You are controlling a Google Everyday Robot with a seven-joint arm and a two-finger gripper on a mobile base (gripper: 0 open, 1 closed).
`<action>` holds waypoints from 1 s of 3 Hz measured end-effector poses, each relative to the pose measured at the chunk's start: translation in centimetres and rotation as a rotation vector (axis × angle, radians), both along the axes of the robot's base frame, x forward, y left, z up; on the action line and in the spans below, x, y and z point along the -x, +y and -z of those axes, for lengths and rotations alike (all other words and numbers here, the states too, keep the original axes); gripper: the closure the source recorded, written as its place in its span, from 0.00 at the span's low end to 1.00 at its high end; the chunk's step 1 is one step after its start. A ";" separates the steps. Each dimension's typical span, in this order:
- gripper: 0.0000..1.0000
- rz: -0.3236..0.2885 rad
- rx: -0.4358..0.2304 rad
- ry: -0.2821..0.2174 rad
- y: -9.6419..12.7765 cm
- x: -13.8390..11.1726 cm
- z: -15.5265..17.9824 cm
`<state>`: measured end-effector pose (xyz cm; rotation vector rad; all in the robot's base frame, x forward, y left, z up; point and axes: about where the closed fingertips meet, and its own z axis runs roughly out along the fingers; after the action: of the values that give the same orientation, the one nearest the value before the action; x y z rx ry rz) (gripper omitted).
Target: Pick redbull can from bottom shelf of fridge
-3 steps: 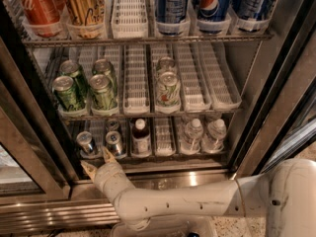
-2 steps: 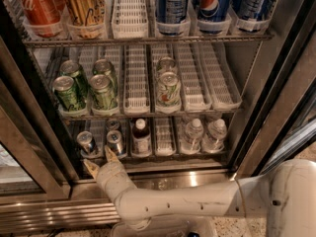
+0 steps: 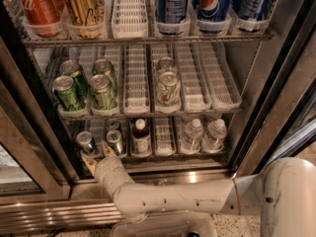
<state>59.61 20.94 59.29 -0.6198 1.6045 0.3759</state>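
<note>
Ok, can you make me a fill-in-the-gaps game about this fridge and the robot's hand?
1. The gripper, open, is down by the ____ shelf of the fridge, near two slim silver cans.
2. The four cans at the left of the middle shelf are coloured ____.
3. The Pepsi cans stand on the ____ of the three shelves.

Missing words: bottom; green; top.

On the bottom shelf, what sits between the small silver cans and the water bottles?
A dark bottle and one empty white tray lane, in the camera view. The gripper is just before the cans.
</note>
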 end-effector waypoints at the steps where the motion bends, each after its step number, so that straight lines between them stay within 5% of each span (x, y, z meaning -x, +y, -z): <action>1: 0.41 -0.031 -0.019 -0.035 1.8 -2.5 -0.9; 3: 0.40 -0.048 -0.029 -0.039 2.5 -2.9 -0.8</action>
<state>62.51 23.41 60.09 -0.6401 1.5470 0.4199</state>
